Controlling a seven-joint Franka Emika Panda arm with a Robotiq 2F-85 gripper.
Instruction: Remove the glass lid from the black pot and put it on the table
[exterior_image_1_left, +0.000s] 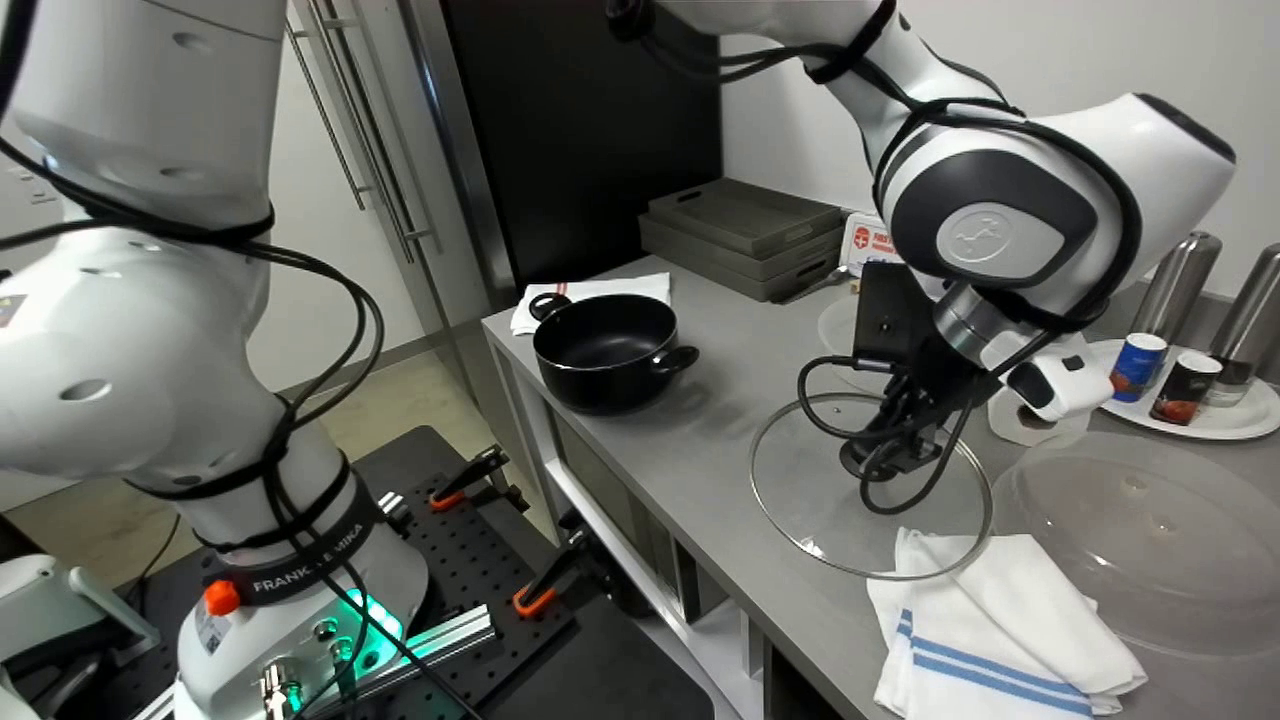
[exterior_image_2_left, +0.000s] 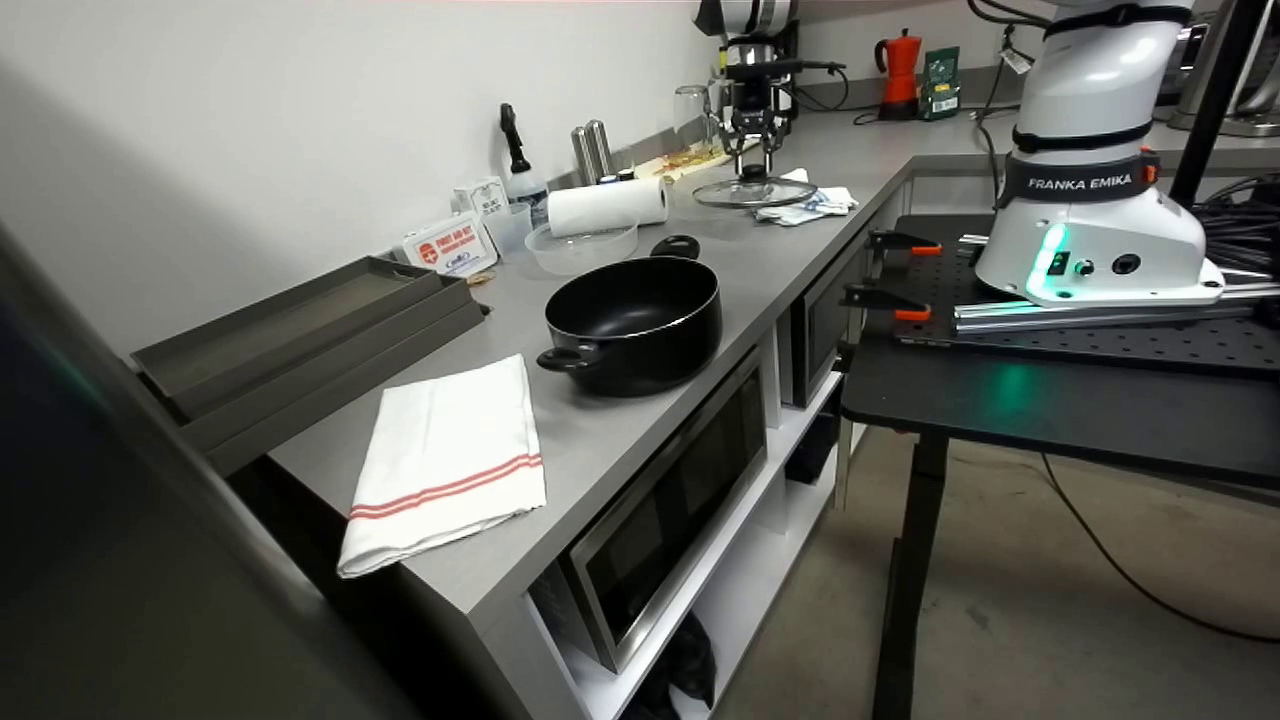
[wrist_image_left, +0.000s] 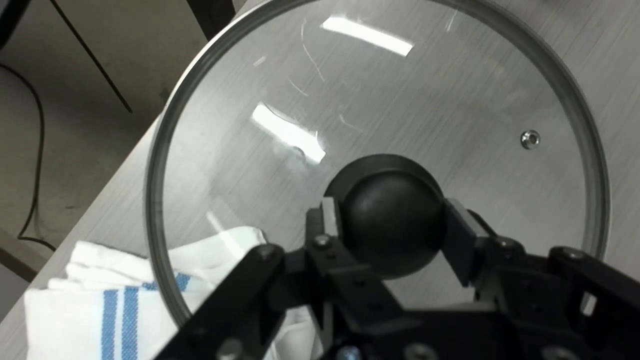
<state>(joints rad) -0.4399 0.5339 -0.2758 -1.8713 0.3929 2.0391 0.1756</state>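
the black pot (exterior_image_1_left: 595, 390), open at the top, stands on the grey worktop (exterior_image_1_left: 715, 440) beside a folded towel (exterior_image_1_left: 640, 288). the gripper (exterior_image_1_left: 885, 458) meets the glass lid (exterior_image_1_left: 800, 485) at its centre, the edge crossing before a blue-striped cloth (exterior_image_1_left: 985, 620).

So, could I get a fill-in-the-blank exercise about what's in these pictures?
The hand holds the knob of a clear glass ____.
The pot is coloured ____.
The towel partly showing through the lid has ____ stripes.
The red-lettered box reads "____ AID".

Missing words: lid; black; blue; FIRST
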